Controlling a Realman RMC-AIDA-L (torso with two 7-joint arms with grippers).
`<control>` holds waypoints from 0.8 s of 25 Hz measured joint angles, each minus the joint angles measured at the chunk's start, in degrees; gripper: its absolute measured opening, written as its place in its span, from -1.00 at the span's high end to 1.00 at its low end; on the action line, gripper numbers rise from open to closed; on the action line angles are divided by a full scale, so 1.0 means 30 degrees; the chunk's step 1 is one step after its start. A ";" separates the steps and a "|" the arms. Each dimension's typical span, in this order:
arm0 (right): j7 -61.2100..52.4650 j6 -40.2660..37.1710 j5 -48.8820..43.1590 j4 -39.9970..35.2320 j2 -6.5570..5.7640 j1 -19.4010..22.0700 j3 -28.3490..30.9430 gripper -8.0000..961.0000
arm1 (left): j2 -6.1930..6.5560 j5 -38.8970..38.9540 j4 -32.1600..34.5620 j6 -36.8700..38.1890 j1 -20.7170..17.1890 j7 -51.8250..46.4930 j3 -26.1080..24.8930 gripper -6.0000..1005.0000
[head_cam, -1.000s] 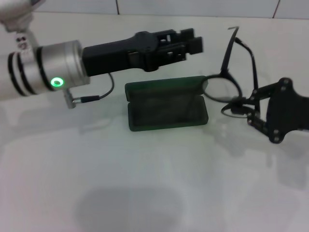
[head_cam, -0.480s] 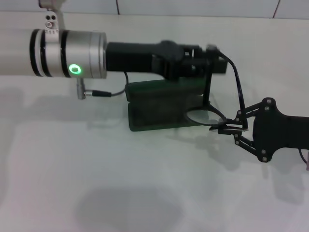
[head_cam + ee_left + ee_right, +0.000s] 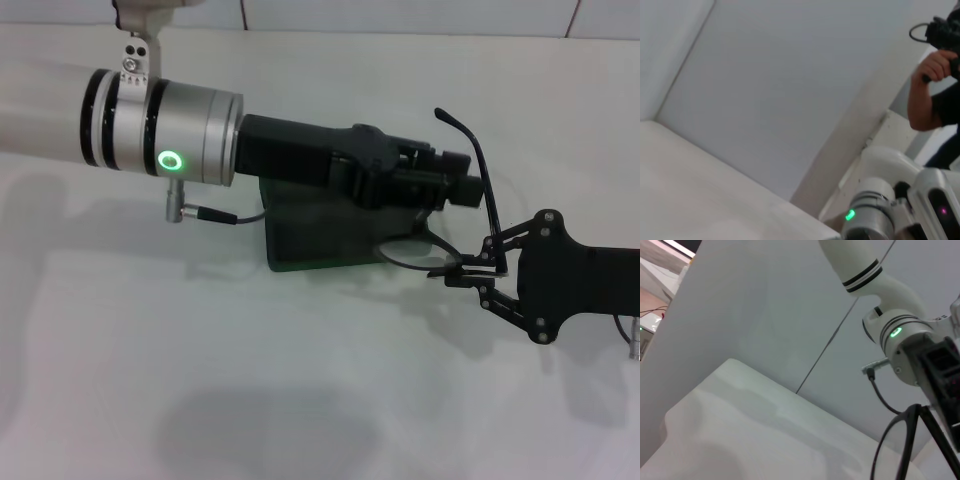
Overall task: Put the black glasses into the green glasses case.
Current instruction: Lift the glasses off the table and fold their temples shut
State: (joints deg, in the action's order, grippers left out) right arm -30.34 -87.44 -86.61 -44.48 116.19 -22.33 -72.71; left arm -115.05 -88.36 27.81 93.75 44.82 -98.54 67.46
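Observation:
The green glasses case point(image 3: 300, 240) lies open on the white table, mostly hidden under my left arm. My left gripper point(image 3: 462, 190) reaches across above the case, its tip right beside the raised temple arm of the black glasses point(image 3: 487, 190). My right gripper point(image 3: 468, 270) comes in from the right and is shut on the glasses' frame just off the case's right end. One lens point(image 3: 408, 250) hangs over the case's right edge. In the right wrist view, a lens rim of the black glasses point(image 3: 888, 442) shows close up, with my left arm point(image 3: 900, 335) behind it.
The white table point(image 3: 300, 400) stretches bare in front of the case, with a tiled wall behind. A thin cable point(image 3: 225, 216) hangs from my left wrist near the case's left end. A person's arm point(image 3: 927, 75) shows in the left wrist view.
My left arm swung right and lower, across the case to the glasses. My right gripper carried the glasses left and down, from beside the case to its right edge.

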 joint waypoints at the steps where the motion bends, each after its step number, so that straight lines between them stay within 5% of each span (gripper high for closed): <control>1: 0.0025 -0.0002 0.0004 0.0000 0.0000 0.0020 -0.0026 0.78 | 0.0000 0.0000 0.0000 0.0000 0.0000 0.0000 0.0000 -0.01; 20: 0.1140 -0.0010 0.0475 0.0032 0.0001 0.0061 -0.0618 0.78 | -0.0272 -0.1609 0.0009 -0.0871 0.0113 -0.0464 -0.0310 -0.01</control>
State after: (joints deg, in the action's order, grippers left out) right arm -26.92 -87.47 -85.19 -44.38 116.19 -22.14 -74.57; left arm -115.86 -93.19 27.83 91.14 45.15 -99.93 66.53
